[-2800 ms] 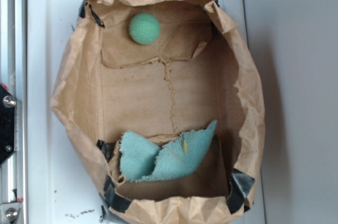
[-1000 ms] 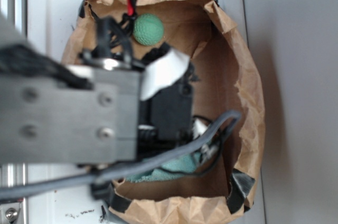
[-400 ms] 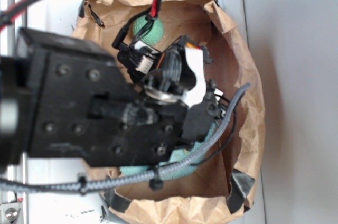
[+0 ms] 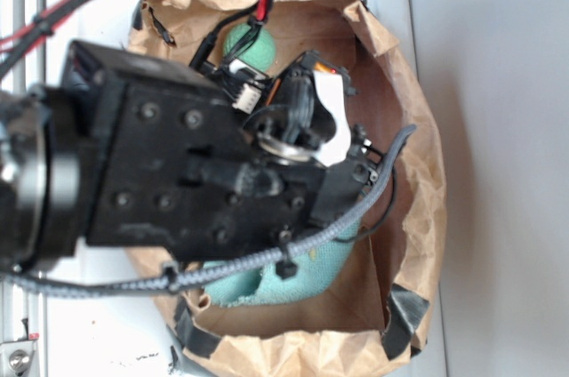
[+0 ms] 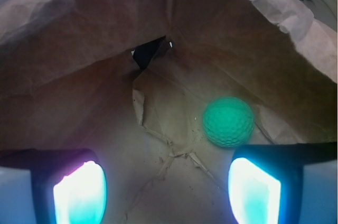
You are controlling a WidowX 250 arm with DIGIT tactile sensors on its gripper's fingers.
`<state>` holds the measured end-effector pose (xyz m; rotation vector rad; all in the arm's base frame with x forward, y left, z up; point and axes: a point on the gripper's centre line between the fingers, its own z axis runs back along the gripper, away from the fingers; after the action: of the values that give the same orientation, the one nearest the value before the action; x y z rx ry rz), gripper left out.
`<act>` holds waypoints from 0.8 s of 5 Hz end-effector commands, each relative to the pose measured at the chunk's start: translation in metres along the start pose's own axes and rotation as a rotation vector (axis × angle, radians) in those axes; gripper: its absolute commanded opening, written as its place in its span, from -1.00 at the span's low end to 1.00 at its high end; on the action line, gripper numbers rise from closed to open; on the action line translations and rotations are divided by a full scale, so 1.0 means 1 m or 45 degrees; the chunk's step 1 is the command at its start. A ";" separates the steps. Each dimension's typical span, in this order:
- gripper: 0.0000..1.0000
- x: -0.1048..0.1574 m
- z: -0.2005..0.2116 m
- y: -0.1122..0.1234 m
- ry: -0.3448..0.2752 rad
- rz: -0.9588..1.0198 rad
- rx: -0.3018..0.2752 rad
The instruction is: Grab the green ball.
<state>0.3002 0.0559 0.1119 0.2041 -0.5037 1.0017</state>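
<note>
The green ball (image 4: 250, 45) (image 5: 228, 121) is small, round and mint green, lying on the paper floor at the far end of the brown paper bag (image 4: 409, 128). In the exterior view the black arm and its wires cover a small part of it. My gripper (image 5: 166, 192) is open inside the bag, with nothing between its fingers. In the wrist view the ball lies ahead of the jaws and to the right, just beyond the right fingertip (image 5: 253, 189). The left fingertip (image 5: 79, 195) glows bright at the lower left.
A teal-green cloth rag (image 4: 307, 275) lies at the near end of the bag, partly under the arm. The bag's crumpled walls (image 5: 79, 39) rise on both sides and meet in a corner behind the ball. The bag stands on a white tray (image 4: 89, 12).
The arm came in from the left and lowered into the bag. Since 0.4 s ago it has shifted slightly up and right in the exterior view, uncovering more of the cloth.
</note>
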 end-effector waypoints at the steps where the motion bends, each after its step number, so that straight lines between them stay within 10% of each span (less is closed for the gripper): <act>1: 1.00 0.014 0.008 0.008 -0.015 0.034 -0.033; 4: 1.00 0.011 -0.005 0.016 -0.002 0.028 -0.018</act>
<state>0.2955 0.0598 0.0999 0.2061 -0.4895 0.9975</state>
